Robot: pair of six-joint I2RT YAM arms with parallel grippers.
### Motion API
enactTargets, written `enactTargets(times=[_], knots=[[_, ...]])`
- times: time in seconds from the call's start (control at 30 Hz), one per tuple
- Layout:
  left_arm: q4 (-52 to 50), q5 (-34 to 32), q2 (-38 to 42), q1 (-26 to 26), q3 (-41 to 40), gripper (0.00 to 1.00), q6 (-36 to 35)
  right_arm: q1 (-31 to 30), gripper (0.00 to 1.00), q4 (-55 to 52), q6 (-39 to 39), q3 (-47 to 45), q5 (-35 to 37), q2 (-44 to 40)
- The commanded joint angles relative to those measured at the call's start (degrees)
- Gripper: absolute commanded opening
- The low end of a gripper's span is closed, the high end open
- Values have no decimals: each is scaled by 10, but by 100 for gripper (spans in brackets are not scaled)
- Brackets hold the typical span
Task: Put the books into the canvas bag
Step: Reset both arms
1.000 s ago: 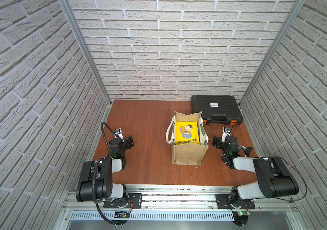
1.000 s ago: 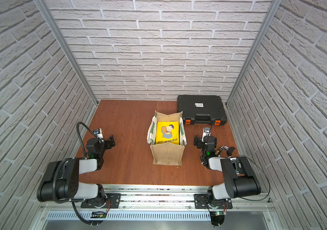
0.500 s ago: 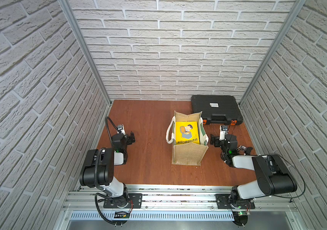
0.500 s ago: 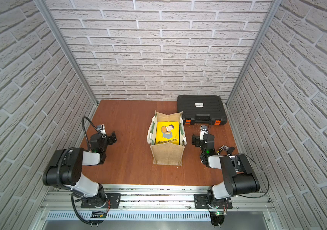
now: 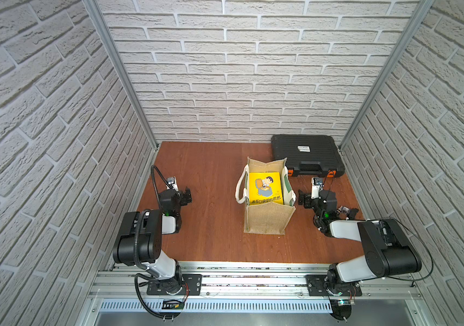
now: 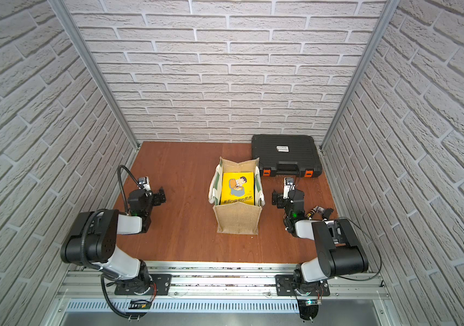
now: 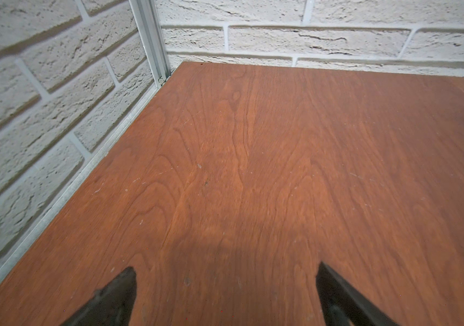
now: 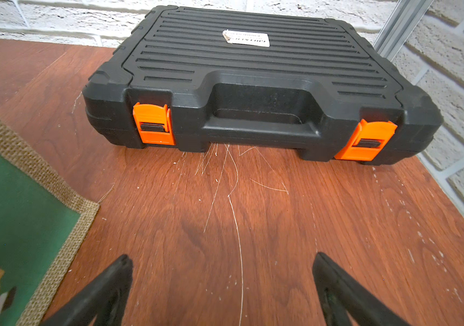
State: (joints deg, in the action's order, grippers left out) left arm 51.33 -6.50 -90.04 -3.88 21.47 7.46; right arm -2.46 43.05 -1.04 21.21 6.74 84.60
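The canvas bag (image 5: 267,221) (image 6: 238,218) stands upright and open-mouthed at the middle of the wooden table in both top views. A bright yellow cartoon-cover book (image 5: 266,187) (image 6: 237,187) lies flat inside its mouth, and anything beneath it is hidden. My left gripper (image 5: 187,196) (image 6: 162,195) (image 7: 226,271) rests low over bare wood well left of the bag, open and empty. Just right of the bag sits my right gripper (image 5: 302,199) (image 6: 277,199) (image 8: 222,258), open and empty, with the bag's green side panel (image 8: 13,211) beside it.
A black plastic case with orange latches (image 5: 305,153) (image 6: 284,153) (image 8: 253,84) lies shut at the back right corner, ahead of the right gripper. Brick walls enclose the table on three sides. Both arms are folded low near the front rail.
The left arm reached out a little, its gripper drifting slightly rightward and farther back. The right gripper edged a touch toward the bag. Both stayed open; bag and book unmoved.
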Motion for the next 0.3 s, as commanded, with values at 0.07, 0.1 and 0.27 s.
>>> enactTargets(times=[0.07, 0.1, 0.27], knots=[[22, -8, 1, 3, 2, 98, -9, 1, 99, 18, 3, 10, -2, 0], [22, -8, 1, 3, 3, 98, -9, 1, 99, 16, 3, 10, -4, 1], [22, -8, 0, 3, 2, 98, -9, 1, 99, 19, 2, 6, -4, -6]])
